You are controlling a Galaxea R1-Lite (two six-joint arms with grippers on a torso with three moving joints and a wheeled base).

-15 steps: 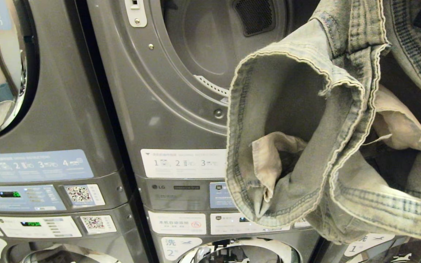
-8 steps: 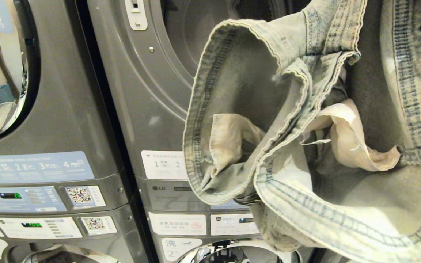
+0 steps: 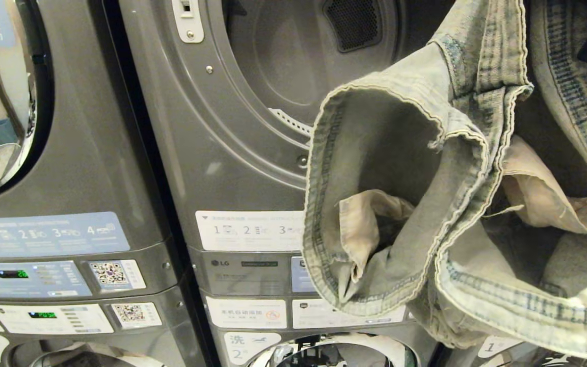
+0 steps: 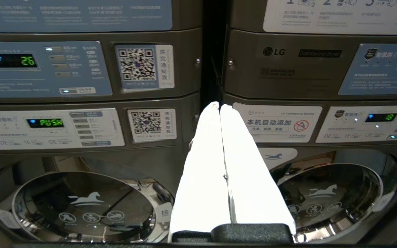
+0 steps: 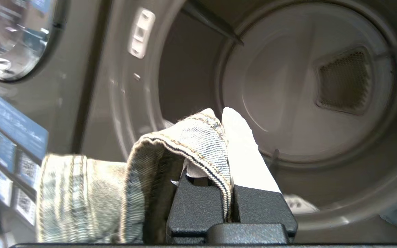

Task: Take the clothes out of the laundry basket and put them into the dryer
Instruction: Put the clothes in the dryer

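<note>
A: What is seen in the largest units?

B: A bank of dark grey stacked machines is shown. The dryer (image 3: 252, 127) is positioned at centre in the head view, with its round opening exposed and a perforated vent panel (image 5: 345, 81) visible on the rear drum wall. A neighbouring dryer (image 3: 44, 127) with a chrome-rimmed glass door is located to its left. Washers (image 4: 88, 203) with white horse logos are stacked beneath.

A: Where are the clothes located?

B: The clothes (image 3: 426, 204), a faded grey-blue denim garment, are suspended in front of the dryer opening, toward its right side. The leg openings hang open, and pale pocket linings (image 3: 359, 229) are exposed inside.

A: What is the state of each end effector?

B: The right end effector (image 5: 219, 117) is clamped on a stitched denim edge, directly before the drum opening. The left end effector (image 4: 220, 106) is closed with its white fingers pressed together, nothing being held, and is pointed at the gap between two control panels
</note>
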